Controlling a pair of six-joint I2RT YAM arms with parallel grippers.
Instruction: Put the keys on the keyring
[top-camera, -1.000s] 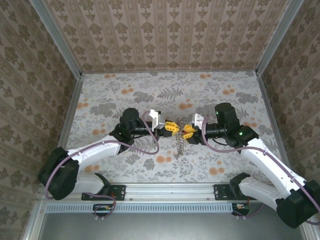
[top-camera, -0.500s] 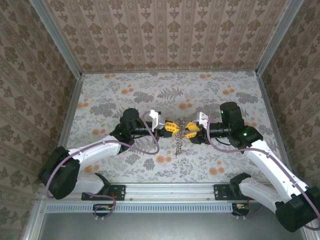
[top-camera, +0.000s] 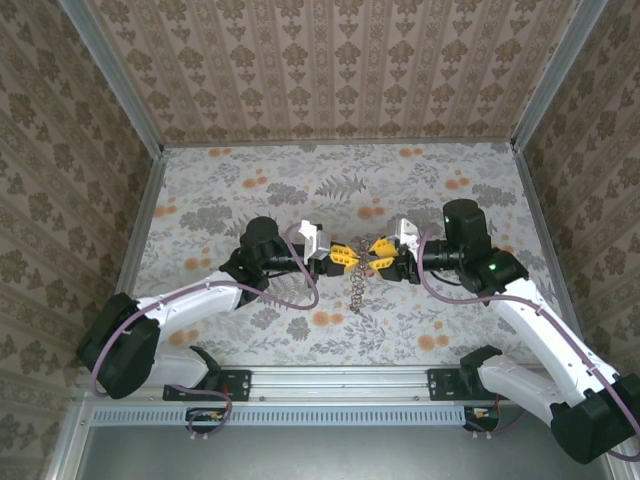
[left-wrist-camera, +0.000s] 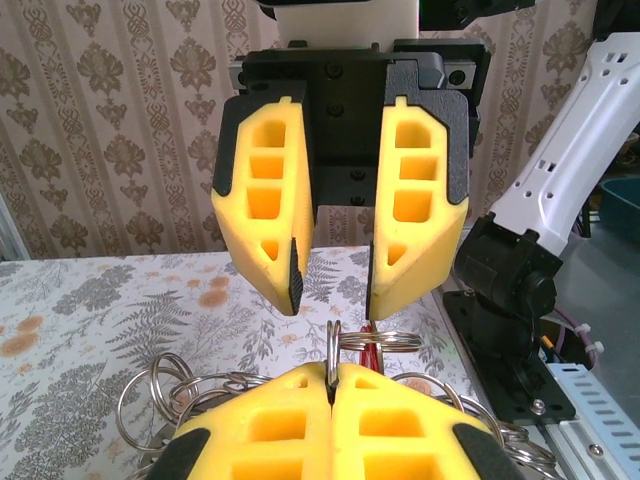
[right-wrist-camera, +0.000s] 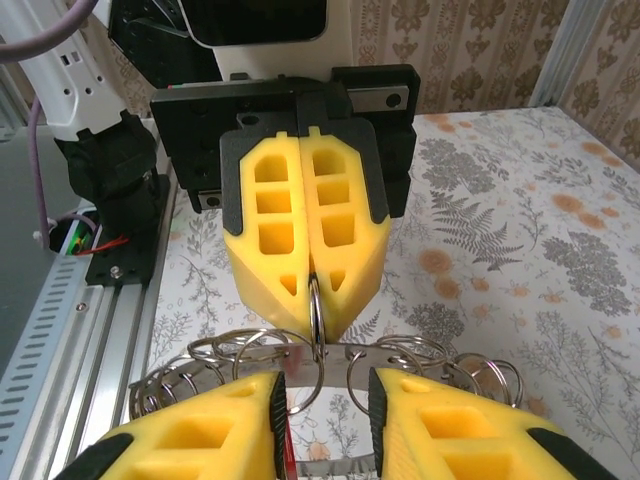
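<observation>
Left wrist view: left gripper (left-wrist-camera: 332, 375) clamps the keyring (left-wrist-camera: 333, 345); right gripper (left-wrist-camera: 333, 290), jaws apart, sits just beyond it, red keys (left-wrist-camera: 372, 333) peeking behind it. Top external adds its loose length hanging down.

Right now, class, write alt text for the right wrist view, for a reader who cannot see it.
The left gripper, its yellow fingers shut, pinches a thin metal ring edge-on to the camera. A bunch of linked silver rings spreads to both sides below it, above a flower-print table, with the right gripper open in the foreground.
</observation>
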